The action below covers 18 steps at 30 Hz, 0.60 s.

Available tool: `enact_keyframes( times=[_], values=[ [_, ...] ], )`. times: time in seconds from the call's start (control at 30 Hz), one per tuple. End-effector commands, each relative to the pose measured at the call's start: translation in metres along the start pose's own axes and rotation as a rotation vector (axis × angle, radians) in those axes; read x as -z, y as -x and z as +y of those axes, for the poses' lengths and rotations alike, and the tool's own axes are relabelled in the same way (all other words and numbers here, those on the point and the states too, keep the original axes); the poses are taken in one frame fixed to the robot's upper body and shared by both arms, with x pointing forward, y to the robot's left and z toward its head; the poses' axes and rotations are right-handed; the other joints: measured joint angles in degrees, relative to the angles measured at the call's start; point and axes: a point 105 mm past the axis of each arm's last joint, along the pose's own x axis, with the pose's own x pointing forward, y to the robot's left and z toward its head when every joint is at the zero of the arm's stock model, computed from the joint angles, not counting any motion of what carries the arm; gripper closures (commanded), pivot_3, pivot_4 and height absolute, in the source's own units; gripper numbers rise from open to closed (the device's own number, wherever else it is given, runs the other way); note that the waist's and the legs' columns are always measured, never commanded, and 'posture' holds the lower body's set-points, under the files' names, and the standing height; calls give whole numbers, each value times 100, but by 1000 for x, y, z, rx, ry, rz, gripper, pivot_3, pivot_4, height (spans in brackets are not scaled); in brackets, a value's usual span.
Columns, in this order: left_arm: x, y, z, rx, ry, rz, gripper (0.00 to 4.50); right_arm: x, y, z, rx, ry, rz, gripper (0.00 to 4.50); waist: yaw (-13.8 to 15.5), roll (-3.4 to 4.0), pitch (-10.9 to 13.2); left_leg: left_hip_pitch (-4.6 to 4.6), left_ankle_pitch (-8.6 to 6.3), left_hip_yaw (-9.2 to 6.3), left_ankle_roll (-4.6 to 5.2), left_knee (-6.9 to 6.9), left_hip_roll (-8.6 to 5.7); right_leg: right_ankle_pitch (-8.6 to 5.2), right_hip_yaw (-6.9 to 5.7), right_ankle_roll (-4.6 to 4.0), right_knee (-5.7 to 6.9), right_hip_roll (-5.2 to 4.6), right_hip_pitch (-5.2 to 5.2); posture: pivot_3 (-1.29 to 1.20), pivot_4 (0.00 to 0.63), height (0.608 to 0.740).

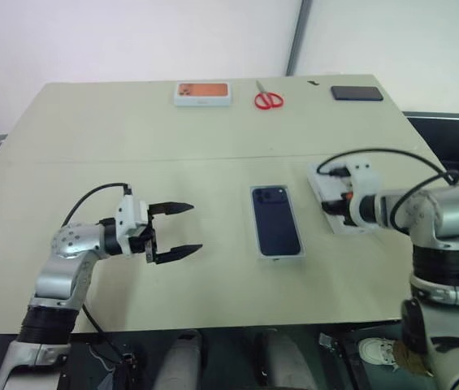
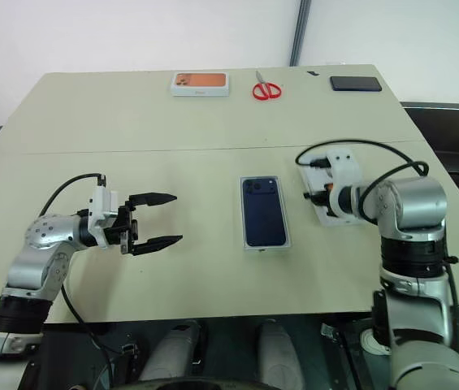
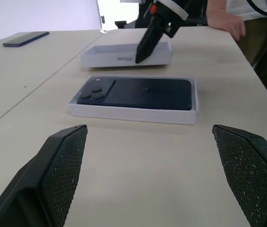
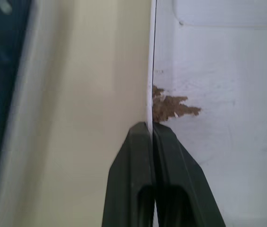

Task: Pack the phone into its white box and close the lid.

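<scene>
The dark blue phone [image 1: 276, 219] lies back up inside the shallow white box [image 1: 280, 258] at the middle of the table. To its right rests the white lid [image 1: 320, 180], open side up. My right gripper [image 4: 152, 125] is shut on the lid's thin side wall, on the side facing the phone. The left wrist view shows its black fingers [image 3: 145, 45] slanting down onto the lid [image 3: 124, 56]. My left gripper [image 1: 182, 229] is open and level, well left of the box, pointing toward it with nothing between its fingers.
Along the far table edge lie a white box with an orange top [image 1: 203, 93], red scissors [image 1: 268, 99] and a black slab device [image 1: 357, 93]. A person's hand [image 3: 225, 21] rests on the table beyond the lid. Bare tabletop separates my left gripper from the box.
</scene>
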Motion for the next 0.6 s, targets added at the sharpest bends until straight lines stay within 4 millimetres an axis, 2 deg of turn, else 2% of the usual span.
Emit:
enact_keyframes(
  times=[0.03, 0.07, 0.13, 0.23, 0.33, 0.47, 0.6],
  values=[
    [-9, 1, 15, -87, 8, -37, 0, -41, 14, 25, -159, -9, -254, 4403, 9, 0, 0, 0, 0, 0, 0, -1, 0, 0, -1, 0, 0, 2, 1, 0, 150, 740],
    [-10, 0, 18, -102, 17, -42, 0, -42, 13, 29, -189, -49, -272, 4403, 13, 0, 0, 0, 0, 0, 0, -3, 1, 0, -2, 0, 0, 4, 1, 0, 150, 740],
    [-9, 0, 22, -134, 29, -37, 0, -49, 17, 50, -361, -171, -331, 4403, 14, 0, 0, 0, 0, -2, 0, -5, 1, 0, -3, 0, 1, 4, 2, 0, 150, 740],
    [-8, -1, 29, -177, 61, -31, 0, -53, 24, 83, -549, -227, -376, 4403, 13, 3, 1, 0, 0, -5, 0, -3, 1, 1, -1, 0, 6, 4, -1, 0, 150, 740],
    [-7, -2, 33, -208, 101, -31, 0, -50, 30, 103, -691, -285, -393, 4403, 9, 5, 2, 0, 0, -8, 0, -3, 1, 1, -1, 0, 10, 4, -4, 0, 150, 740],
    [-11, 0, 39, -261, 124, -54, 0, -27, 41, 132, -934, -367, -396, 4403, 10, 5, 1, 0, 0, -12, 0, -6, 4, 1, 0, 0, 10, 4, -5, 0, 150, 740],
    [-11, 0, 40, -281, 131, -61, 0, -14, 48, 142, -1030, -391, -360, 4403, 2, 8, 3, 0, 0, -11, 0, -5, 5, 1, 6, 0, 10, -3, -5, 0, 150, 740]
  ],
)
